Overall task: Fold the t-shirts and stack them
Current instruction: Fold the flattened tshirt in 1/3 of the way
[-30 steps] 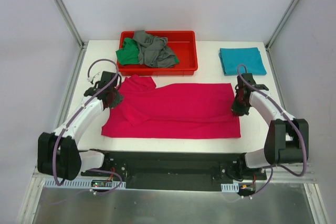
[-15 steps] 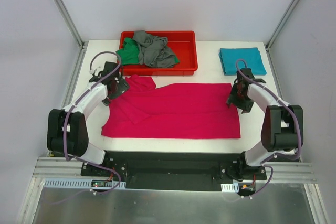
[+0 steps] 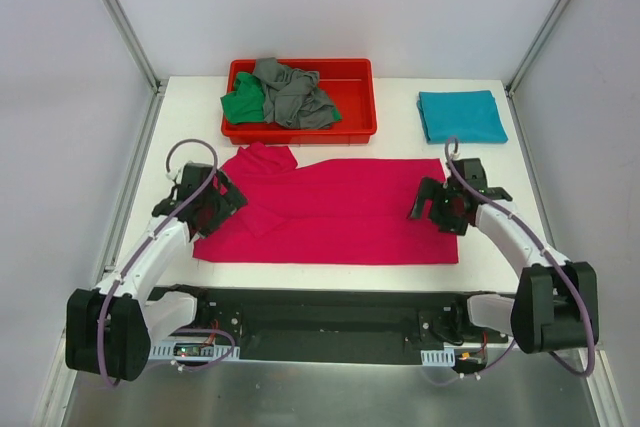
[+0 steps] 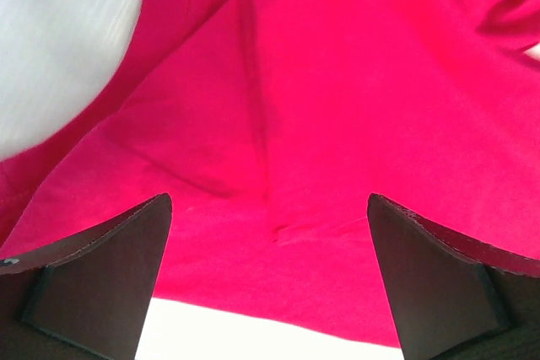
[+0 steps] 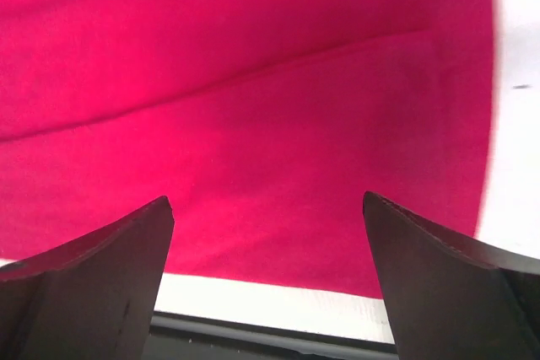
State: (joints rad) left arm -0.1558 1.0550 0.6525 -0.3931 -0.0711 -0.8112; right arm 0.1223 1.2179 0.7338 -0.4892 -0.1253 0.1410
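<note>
Top: both arms bent low. Left fingers [image 3: 222, 199] sit over the pink shirt [image 3: 340, 212] at its left end, right fingers [image 3: 422, 189] at its right end. The shirt lies flat on the desk [image 3: 190, 107]; teal shirt [image 3: 460, 115] far right; green shirt [image 3: 240, 105] and grey shirt [image 3: 290, 92] in the tray [image 3: 300, 135].
Left wrist: fingers [image 4: 93, 284] wide open, empty, probably just above the fabric.
Right wrist: same, with the hem and bare desk showing.

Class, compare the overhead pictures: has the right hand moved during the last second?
Yes. The right hand moved slightly leftward, away from the folded teal shirt.
</note>
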